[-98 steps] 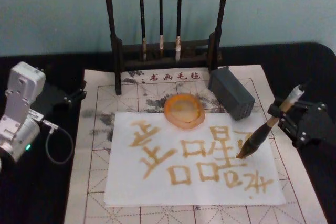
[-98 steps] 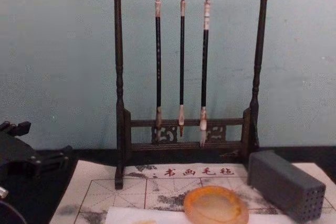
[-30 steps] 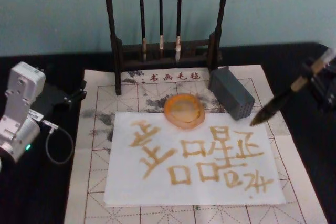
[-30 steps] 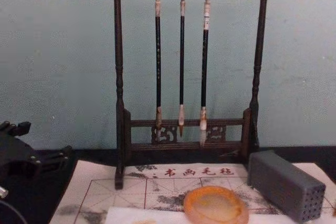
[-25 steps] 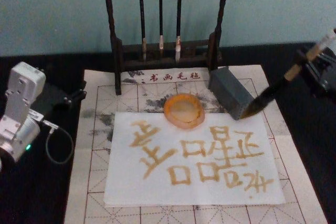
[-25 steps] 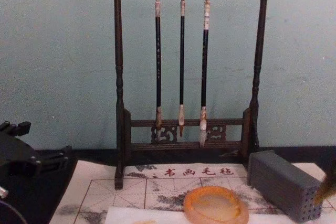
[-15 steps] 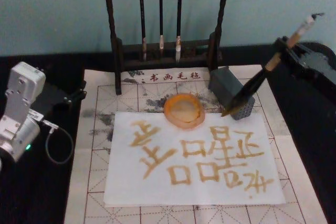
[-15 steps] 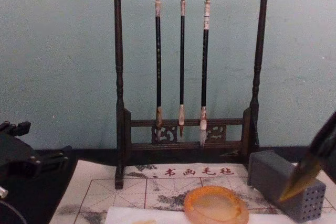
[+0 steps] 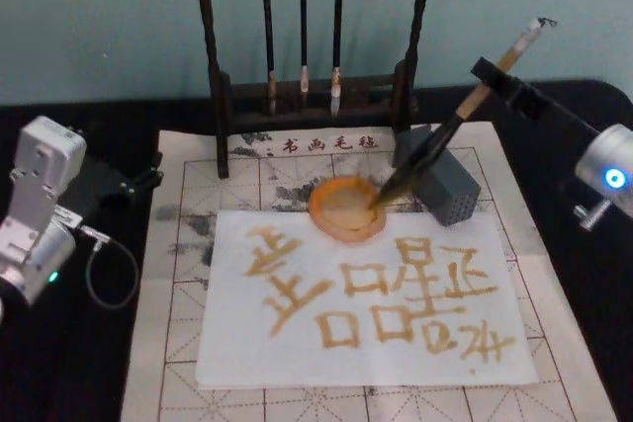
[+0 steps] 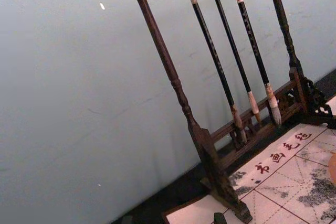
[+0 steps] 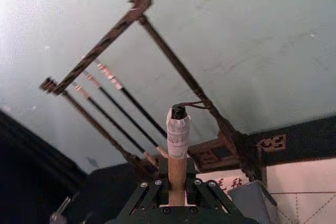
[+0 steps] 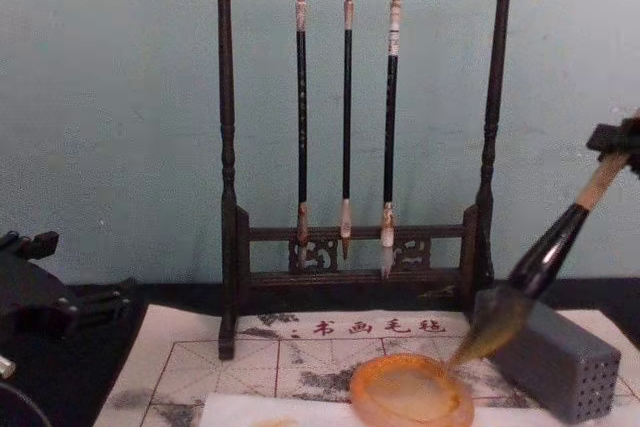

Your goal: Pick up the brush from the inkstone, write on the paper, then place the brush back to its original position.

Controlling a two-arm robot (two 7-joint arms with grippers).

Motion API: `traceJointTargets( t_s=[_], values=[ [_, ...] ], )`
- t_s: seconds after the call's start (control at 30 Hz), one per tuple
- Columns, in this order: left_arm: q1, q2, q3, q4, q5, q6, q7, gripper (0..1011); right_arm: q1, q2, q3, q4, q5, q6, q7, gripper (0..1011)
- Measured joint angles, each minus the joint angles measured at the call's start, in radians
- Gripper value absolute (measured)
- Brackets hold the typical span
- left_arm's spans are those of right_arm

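1. The right tool (image 9: 492,74) is clamped on the tan handle of the brush (image 9: 435,145), high above the far right part of the tabletop (image 9: 593,343). In the right wrist view the tool (image 11: 177,195) grips the handle below its whitish end cap.
2. The brush (image 12: 545,257) slants down and to the left from the tool (image 12: 615,142), with the end cap at the upper right.
3. Its dark bristle tip is at the right side of the inkstone (image 9: 318,207). In the chest view it meets the right rim of the inkstone (image 12: 370,387), but real contact cannot be judged.
4. The grey block (image 9: 450,190) stands just right of the inkstone, and the brush passes over its left end.
5. The inkstone sits at the far edge of the white paper (image 9: 297,343), which bears golden-brown characters.
6. The paper lies on a gridded felt mat (image 9: 178,343).
7. At the far end of the mat stands a dark wooden brush rack (image 12: 228,197) with three thin brushes (image 12: 347,117) hanging from it.
8. The left tool (image 9: 138,180) rests at the left of the tabletop, beside the mat's left edge, apart from the task's things. It is open.
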Motion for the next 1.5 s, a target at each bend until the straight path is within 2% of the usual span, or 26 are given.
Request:
traceJointTargets(
  t_s=[0.03,0.13,0.27,0.53,0.97,1.27,1.5],
  values=[
    [0.000,0.000,0.000,0.000,0.000,0.000,0.000,1001,0.000,0.000,0.000,0.000,0.000,0.000,0.000,197],
    [0.000,0.000,0.000,0.000,0.000,0.000,0.000,1001,0.031,-0.035,-0.006,0.037,0.033,0.012,-0.053,197],
    [0.000,0.000,0.000,0.000,0.000,0.000,0.000,1001,0.056,-0.063,-0.015,0.074,0.054,0.013,-0.093,195],
    [0.000,0.000,0.000,0.000,0.000,0.000,0.000,1001,0.100,-0.110,-0.038,0.156,0.085,-0.003,-0.151,197],
    [0.000,0.000,0.000,0.000,0.000,0.000,0.000,1001,0.105,-0.121,-0.059,0.189,0.125,-0.018,-0.193,197],
    [0.000,0.000,0.000,0.000,0.000,0.000,0.000,1001,0.108,-0.142,-0.068,0.213,0.161,-0.048,-0.238,197],
    [0.000,0.000,0.000,0.000,0.000,0.000,0.000,1001,0.115,-0.151,-0.082,0.230,0.170,-0.070,-0.257,195]
  ],
)
